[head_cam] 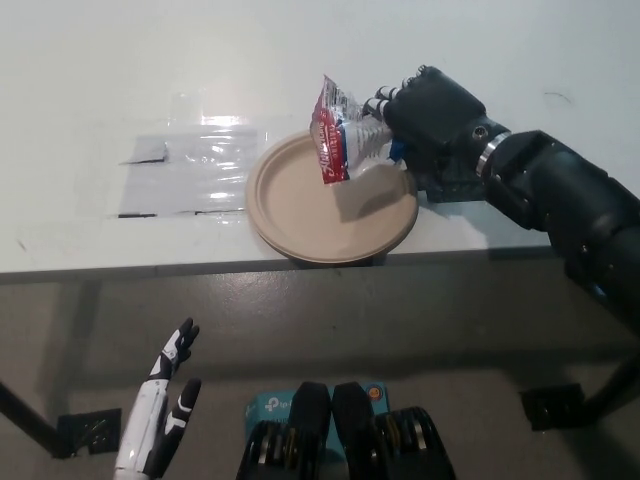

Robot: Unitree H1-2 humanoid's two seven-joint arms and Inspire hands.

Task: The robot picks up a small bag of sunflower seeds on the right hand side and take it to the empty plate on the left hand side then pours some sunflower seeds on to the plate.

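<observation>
My black right hand (428, 118) is shut on a small red and clear bag of sunflower seeds (336, 131). It holds the bag in the air over the upper right part of the tan plate (300, 210), tipped to the left. The plate sits near the white table's front edge, and I see no seeds on it. The bag casts a shadow on the plate's right side. My white left hand (162, 415) hangs open at the lower left, below the table.
A clear plastic sheet (190, 172) lies flat on the white table (120, 70) left of the plate. A dark base (455, 185) sits under my right hand, next to the plate's right rim. The table's front edge runs just below the plate.
</observation>
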